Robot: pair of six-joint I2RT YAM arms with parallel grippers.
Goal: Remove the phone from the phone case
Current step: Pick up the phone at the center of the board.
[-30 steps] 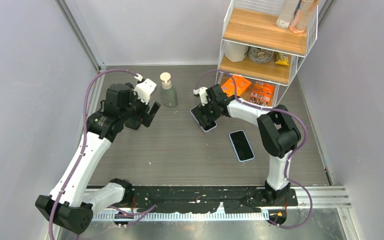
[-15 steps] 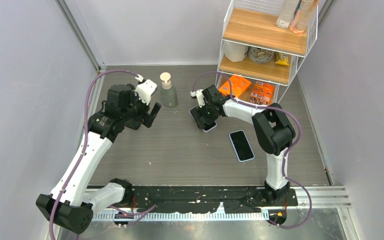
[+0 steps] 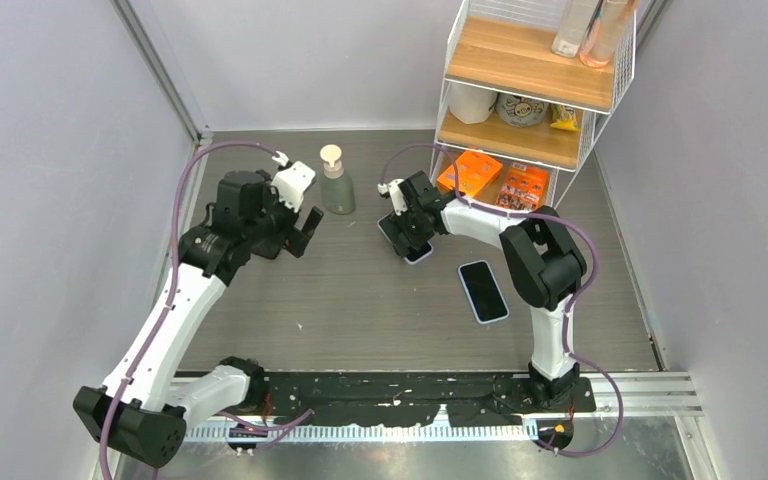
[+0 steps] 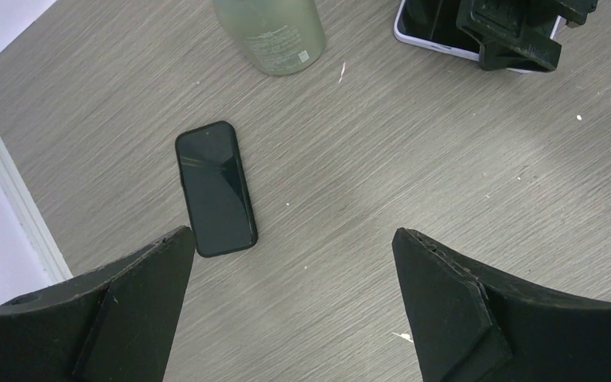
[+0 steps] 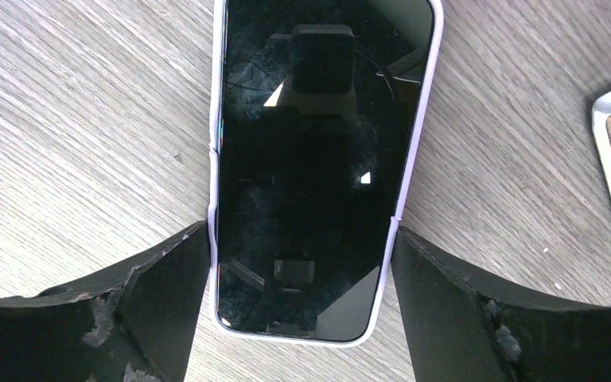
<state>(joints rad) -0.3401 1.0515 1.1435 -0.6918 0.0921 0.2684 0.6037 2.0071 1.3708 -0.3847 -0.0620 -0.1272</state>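
Observation:
A phone [image 5: 318, 159] with a dark screen lies flat on the table in a lilac phone case [image 5: 410, 159]. My right gripper [image 5: 302, 231] straddles its near end, with both fingers pressed against the case's long sides. From above, that gripper [image 3: 407, 228] covers most of the phone [image 3: 417, 252]. The same phone [image 4: 433, 28] shows at the top of the left wrist view. My left gripper [image 4: 288, 235] hangs open over a black phone, well to the left, holding nothing [image 3: 305, 226].
A second lilac-rimmed phone [image 3: 483, 291] lies right of centre. A black phone [image 4: 215, 189] lies under my left arm, near a soap pump bottle [image 3: 335, 185]. A wire shelf rack [image 3: 520, 90] with orange packets stands at the back right. Walls close both sides.
My right gripper has slid slightly left along the phone and its jaws have closed in against the case's sides. The left arm has barely moved.

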